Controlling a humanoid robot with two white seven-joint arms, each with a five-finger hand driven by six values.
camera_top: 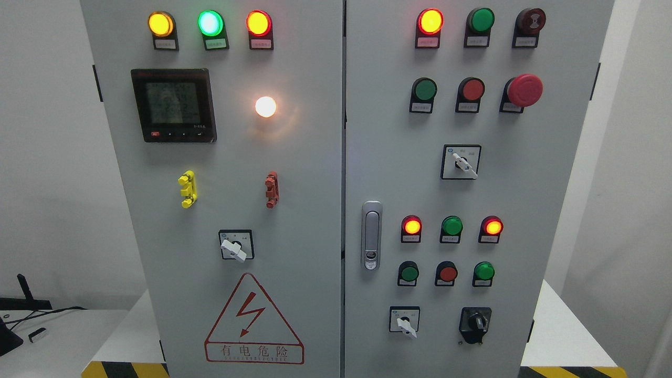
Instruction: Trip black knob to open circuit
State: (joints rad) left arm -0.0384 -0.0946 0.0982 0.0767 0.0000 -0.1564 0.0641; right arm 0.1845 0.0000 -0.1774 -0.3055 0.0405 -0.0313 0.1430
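grey electrical cabinet with two doors, filling most of the head view, standing on a white tabletop with yellow-and-black hazard striping along the near edge. black knob at the lower right of the right door, set in a black housing, its white pointer mark close to upright, just right of a white-handled selector switch. above these, a row of green, red and green push buttons, and over that a row of lamps: lit red, unlit green, lit red. further up the right door, another white-handled selector, a green button, a red button and a large red mushroom stop button, with a lit red lamp at the top. silver door latch by the seam between the doors. on the left door: lit yellow, green and red lamps at the top, a black digital meter, a glowing white lamp, a yellow fitting and a red fitting, a third selector switch, and a red triangular shock-warning sign at the bottom. dark cables and stand at the far lower left. neither hand nor arm anywhere in view, so fingers impossible to judge: cannot tell how far open, nor whether holding anything. nothing touching the black knob.
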